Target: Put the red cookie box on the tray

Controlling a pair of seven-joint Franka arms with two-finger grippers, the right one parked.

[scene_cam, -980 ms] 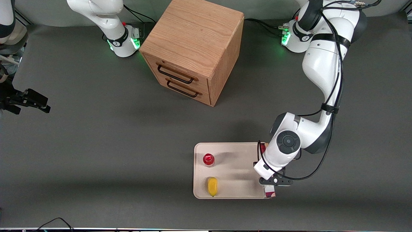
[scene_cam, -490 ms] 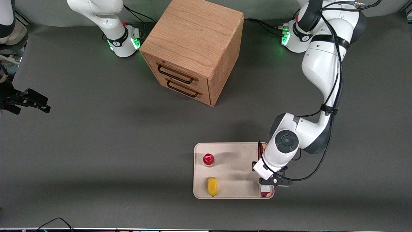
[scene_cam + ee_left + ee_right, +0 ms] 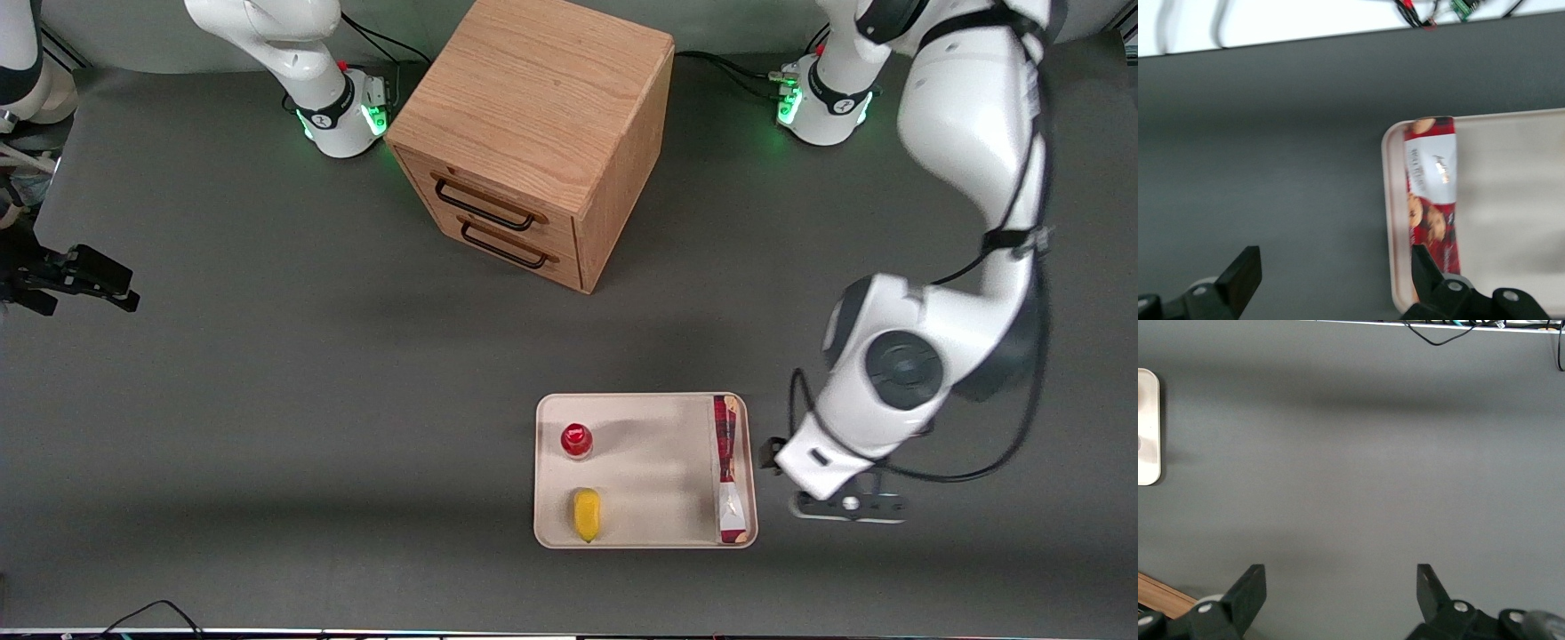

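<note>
The red cookie box (image 3: 726, 468) lies flat in the cream-white tray (image 3: 653, 471), along the tray's short edge at the working arm's end. It also shows in the left wrist view (image 3: 1431, 193), lying just inside the tray's rim (image 3: 1389, 220). My left gripper (image 3: 845, 505) hangs above the bare table beside the tray, toward the working arm's end, clear of the box. In the left wrist view the gripper (image 3: 1336, 273) is open and empty, with one finger over the tray's edge and the other over the mat.
A small red-capped bottle (image 3: 576, 439) and a yellow object (image 3: 586, 514) sit in the tray toward the parked arm's end. A wooden drawer cabinet (image 3: 533, 133) stands farther from the front camera. The tray's end shows in the right wrist view (image 3: 1148, 427).
The gripper let go of the cookie box, which now lies flat in the tray. The arm rose and swung off the tray toward the working arm's end.
</note>
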